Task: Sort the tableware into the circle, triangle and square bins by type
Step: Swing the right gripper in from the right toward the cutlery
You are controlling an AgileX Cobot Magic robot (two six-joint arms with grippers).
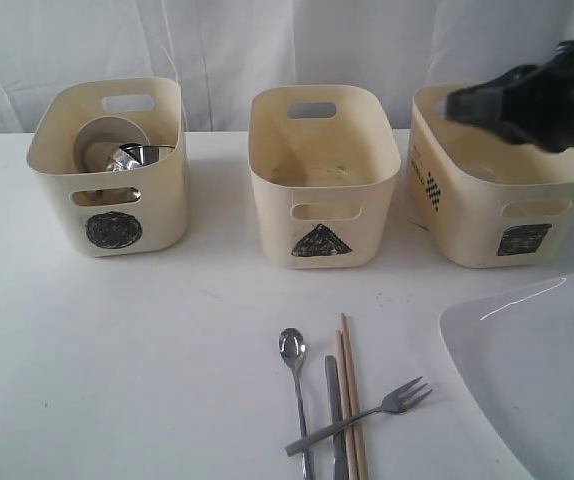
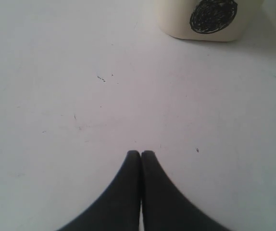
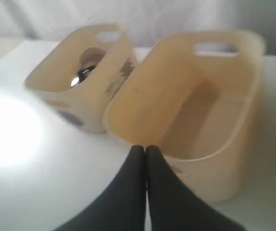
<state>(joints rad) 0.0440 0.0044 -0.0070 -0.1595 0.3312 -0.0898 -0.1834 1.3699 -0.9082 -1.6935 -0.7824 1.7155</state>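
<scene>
Three cream bins stand in a row. The circle bin (image 1: 62, 195) holds a white bowl (image 1: 102, 135) and steel ware (image 1: 142, 155). Nothing shows inside the triangle bin (image 1: 267, 215). My right gripper (image 1: 454, 105) hovers shut over the square bin (image 1: 467, 225) and hides part of its inside. In its wrist view the shut tips (image 3: 144, 149) point at the triangle bin (image 3: 143, 86). At the table's front lie a spoon (image 1: 293, 350), a knife (image 1: 335, 410), chopsticks (image 1: 347, 380) and a fork (image 1: 402, 400) across them. My left gripper (image 2: 141, 154) is shut and empty over bare table.
The large white plate (image 1: 537, 370) fills the front right corner of the table. A white curtain hangs behind the bins. In the left wrist view the circle bin (image 2: 176, 19) stands some way ahead of the tips. The left arm is outside the exterior view.
</scene>
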